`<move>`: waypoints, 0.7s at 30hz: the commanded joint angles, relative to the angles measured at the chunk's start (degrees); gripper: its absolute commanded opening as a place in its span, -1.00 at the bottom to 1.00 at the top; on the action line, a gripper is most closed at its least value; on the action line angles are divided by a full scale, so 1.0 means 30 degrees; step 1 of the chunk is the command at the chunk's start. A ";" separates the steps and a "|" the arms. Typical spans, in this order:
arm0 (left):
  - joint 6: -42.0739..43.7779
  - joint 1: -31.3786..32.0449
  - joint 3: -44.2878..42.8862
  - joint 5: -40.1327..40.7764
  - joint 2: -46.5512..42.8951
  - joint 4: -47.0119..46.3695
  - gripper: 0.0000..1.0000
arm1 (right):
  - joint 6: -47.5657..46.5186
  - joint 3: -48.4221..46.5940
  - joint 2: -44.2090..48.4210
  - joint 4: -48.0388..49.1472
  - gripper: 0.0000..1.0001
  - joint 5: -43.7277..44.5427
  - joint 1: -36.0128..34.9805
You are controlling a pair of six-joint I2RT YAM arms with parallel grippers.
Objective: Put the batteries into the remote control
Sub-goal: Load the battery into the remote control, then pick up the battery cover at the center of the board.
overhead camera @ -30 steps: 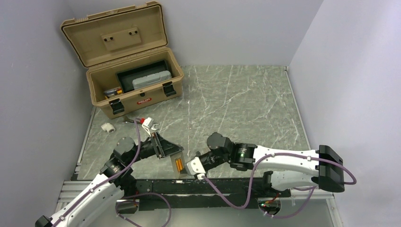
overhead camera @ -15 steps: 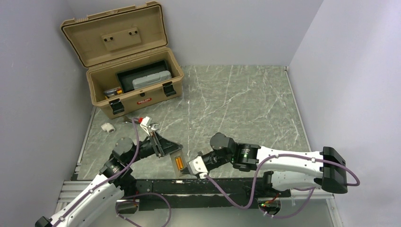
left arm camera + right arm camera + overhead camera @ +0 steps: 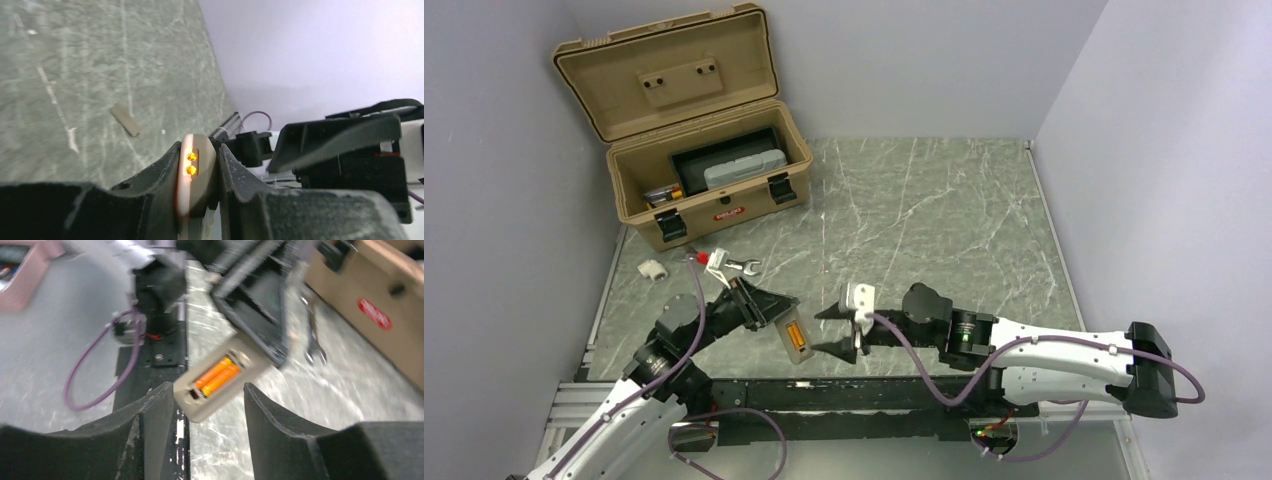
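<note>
My left gripper (image 3: 776,312) is shut on the remote control (image 3: 793,342), holding it off the table near the front edge with its greyish back turned up. Two orange batteries (image 3: 796,346) lie side by side in its recess. In the left wrist view the remote control (image 3: 196,175) stands edge-on between the jaws, with the batteries (image 3: 191,163) showing as two orange ends. My right gripper (image 3: 832,331) is open just to the right of the remote, not touching it. Its wrist view shows the remote control (image 3: 225,380) and batteries (image 3: 216,376) ahead of the spread fingers (image 3: 150,415).
An open tan toolbox (image 3: 724,212) with a grey case (image 3: 744,170) inside stands at the back left. A wrench (image 3: 742,266) and a small white block (image 3: 653,268) lie in front of it. A small flat grey strip (image 3: 125,120) lies on the marble. A black rail (image 3: 884,395) runs along the near edge.
My right gripper has opened and drawn back to the right, away from the remote's end. The left gripper still holds the remote, shifted slightly left.
</note>
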State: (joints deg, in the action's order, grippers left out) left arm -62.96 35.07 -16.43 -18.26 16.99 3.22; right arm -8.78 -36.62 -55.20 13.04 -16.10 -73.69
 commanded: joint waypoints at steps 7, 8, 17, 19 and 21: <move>0.1006 -0.0074 -0.0284 0.3315 -0.1582 0.3202 -1.00 | 1.5354 -0.1233 -0.1627 -0.9567 0.20 1.4415 0.2055; 0.1006 -0.0061 -0.0247 0.3305 -0.1525 0.3225 -1.00 | 1.6241 -0.1313 -0.2117 -1.0565 0.22 1.4623 0.2381; 0.0918 -0.0059 0.0055 0.3123 -0.1279 0.2952 -1.00 | 1.9739 -0.0969 -0.6825 -1.1718 0.47 1.3500 0.3089; 0.0987 -0.0064 0.0043 0.3128 -0.1355 0.3130 -1.00 | 1.9825 -0.0722 -0.7042 -1.1156 0.47 1.3272 0.3096; 0.1020 -0.0074 0.0031 0.3183 -0.1484 0.3280 -1.00 | 1.9634 -0.0585 -0.7153 -1.0707 0.47 1.3232 0.3121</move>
State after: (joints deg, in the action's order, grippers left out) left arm -60.66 35.07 -16.08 -9.15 13.26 14.52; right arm 47.11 -38.70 -76.64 -21.34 23.94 -64.49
